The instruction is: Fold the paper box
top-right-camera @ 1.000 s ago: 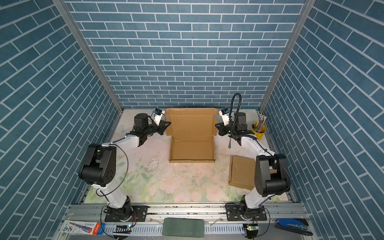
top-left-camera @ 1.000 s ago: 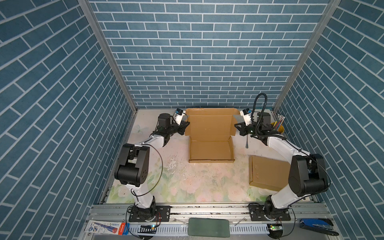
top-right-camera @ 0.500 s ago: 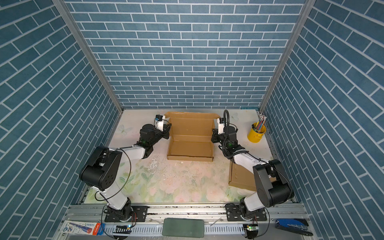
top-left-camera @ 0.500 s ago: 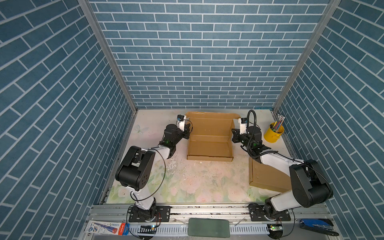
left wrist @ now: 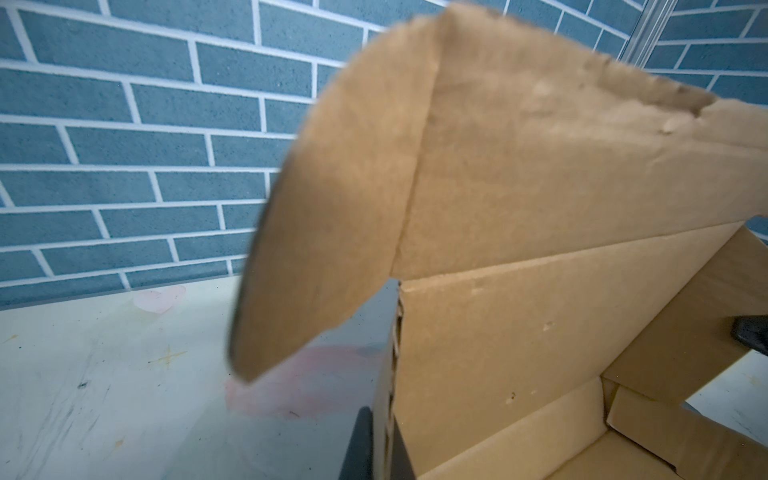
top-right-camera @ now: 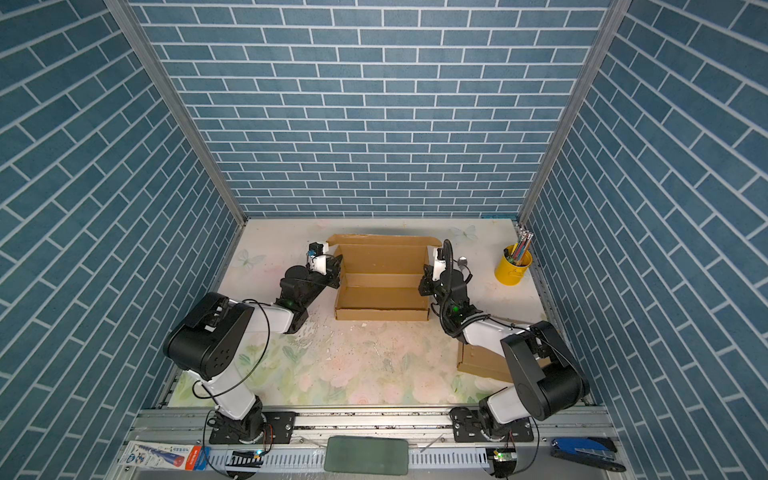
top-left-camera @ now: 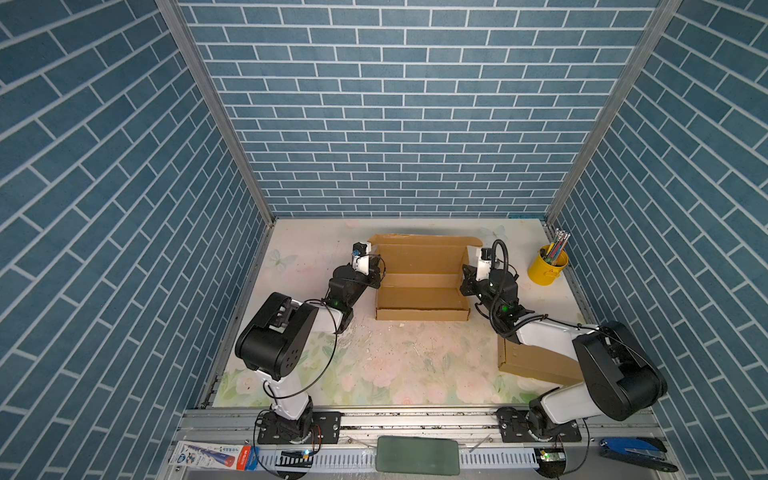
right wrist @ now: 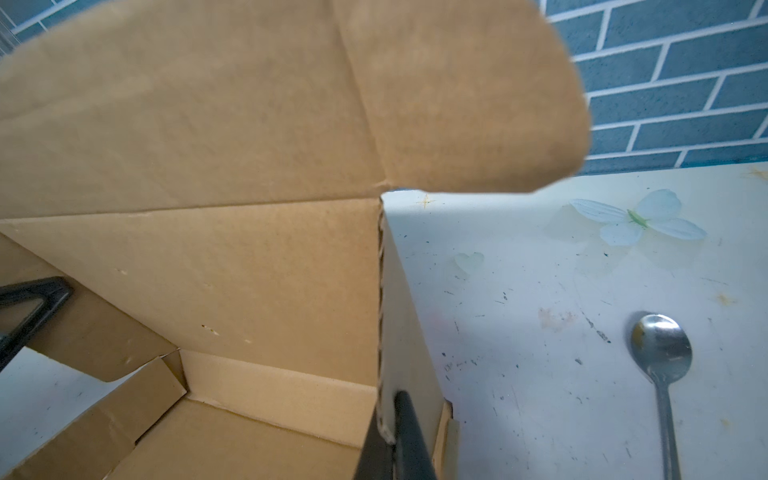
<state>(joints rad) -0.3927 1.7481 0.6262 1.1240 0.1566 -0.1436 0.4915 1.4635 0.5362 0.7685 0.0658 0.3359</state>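
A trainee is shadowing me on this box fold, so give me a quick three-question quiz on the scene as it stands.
1. True or false: the left pincer is shut on a side wall of the paper box.
2. Which utensil lies beside the box, on the right pincer side? A fork; B spoon; C knife.
3. Fill in: the pencils stand in a ____ cup.

Key: 1 true; 2 B; 3 yellow.
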